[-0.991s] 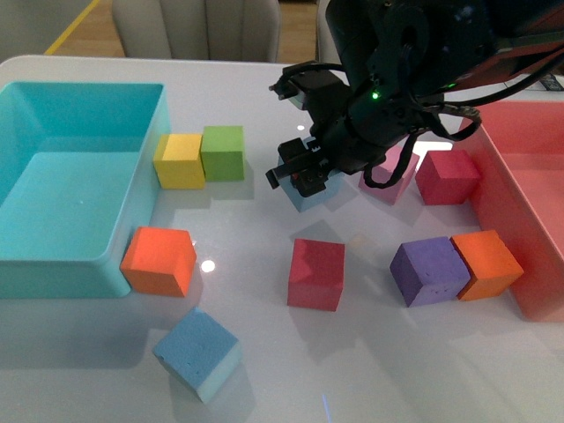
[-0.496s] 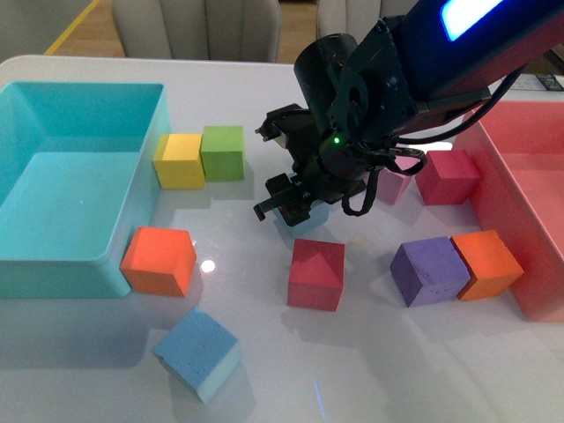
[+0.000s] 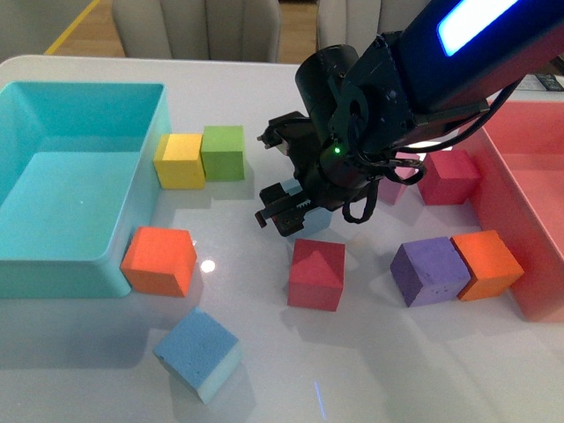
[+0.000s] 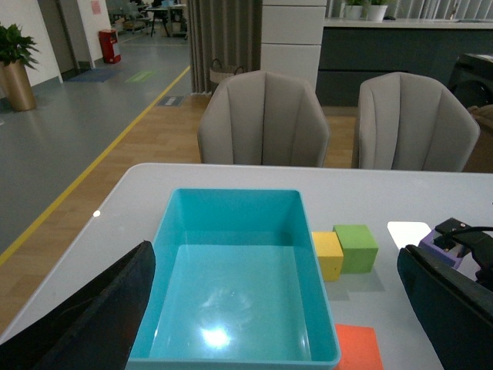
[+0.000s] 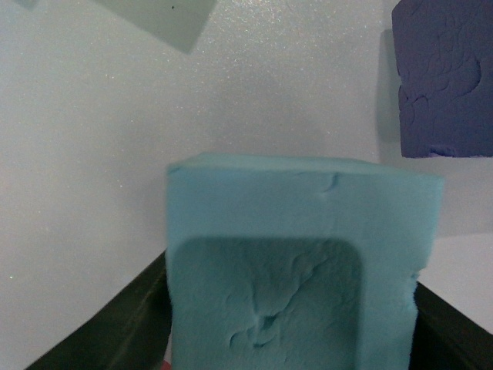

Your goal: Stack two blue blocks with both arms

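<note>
Seen from the front, on the glossy white table [image 3: 397,352], the right gripper [image 3: 291,210] was opening around one blue block [image 3: 310,226] just behind a red cube [image 3: 315,273]. The other blue block [image 3: 198,352] lay near the front edge, turned cornerwise. A cube has no long axis, so I judged the wrist should rotate to match faces before lowering squarely. In the left wrist view, the left gripper [image 4: 273,254] had its jaws wide apart, empty, facing the turquoise bin [image 4: 231,196]. In the right wrist view, the blue block [image 5: 304,270] sat square between the jaws.

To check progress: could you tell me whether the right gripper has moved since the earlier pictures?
Yes: the right gripper, opening around a blue block, came nearer the front red cube.
</note>
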### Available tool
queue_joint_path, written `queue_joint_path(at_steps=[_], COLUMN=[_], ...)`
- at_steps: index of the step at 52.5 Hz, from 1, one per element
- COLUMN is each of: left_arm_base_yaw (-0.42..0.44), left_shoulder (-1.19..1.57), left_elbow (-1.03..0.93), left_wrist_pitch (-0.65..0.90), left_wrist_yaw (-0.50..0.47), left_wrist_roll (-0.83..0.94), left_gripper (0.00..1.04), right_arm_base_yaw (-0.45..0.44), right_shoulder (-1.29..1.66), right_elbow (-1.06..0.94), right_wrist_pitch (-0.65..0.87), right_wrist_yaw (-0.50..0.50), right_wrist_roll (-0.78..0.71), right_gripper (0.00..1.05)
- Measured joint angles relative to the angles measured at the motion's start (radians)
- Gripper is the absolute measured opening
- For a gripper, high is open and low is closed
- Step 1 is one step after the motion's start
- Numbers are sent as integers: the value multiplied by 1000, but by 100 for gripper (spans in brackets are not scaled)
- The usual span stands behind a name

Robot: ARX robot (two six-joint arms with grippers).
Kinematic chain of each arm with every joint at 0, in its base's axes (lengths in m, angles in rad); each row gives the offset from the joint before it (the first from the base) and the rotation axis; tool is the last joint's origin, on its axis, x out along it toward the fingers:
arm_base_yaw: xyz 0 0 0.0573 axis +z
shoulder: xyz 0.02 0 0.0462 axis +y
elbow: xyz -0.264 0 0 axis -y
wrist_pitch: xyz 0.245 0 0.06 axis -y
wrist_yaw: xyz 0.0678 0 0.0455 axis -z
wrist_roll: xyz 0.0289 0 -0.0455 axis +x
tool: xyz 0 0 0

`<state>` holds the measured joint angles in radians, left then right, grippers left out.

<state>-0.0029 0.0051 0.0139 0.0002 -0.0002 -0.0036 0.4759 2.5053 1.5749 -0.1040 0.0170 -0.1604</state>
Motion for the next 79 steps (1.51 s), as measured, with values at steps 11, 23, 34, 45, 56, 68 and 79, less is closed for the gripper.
queue_joint_path(at_steps=[11,23,34,45,56,68,79], left_arm_base_yaw=[0,0,0,0,0,0,0], left_shoulder=[0,0,0,0,0,0,0], left_elbow=[0,0,0,0,0,0,0], left_wrist_pitch=[0,0,0,0,0,0,0], left_wrist_yaw=[0,0,0,0,-1,0,0], left_wrist_roll=[0,0,0,0,0,0,0], left_gripper=[96,96,96,96,96,96,96], right_arm_base_yaw=[-7,-23,-74,-125,-229,-301,-359], right_shoulder=[-42,-220,-513,-816,-1052,-1215,-1395], right_elbow=[-61,-173,-452,-739,-1110,-1302,-1421], right_wrist_pitch=[64,188,423,626,1101,1104,1046], right_wrist_yaw=[-2,-18,-23,11,234,156,100], right_wrist_roll=[2,-11,16,99,146,150,151], right_gripper=[95,96,96,93,58,18,2])
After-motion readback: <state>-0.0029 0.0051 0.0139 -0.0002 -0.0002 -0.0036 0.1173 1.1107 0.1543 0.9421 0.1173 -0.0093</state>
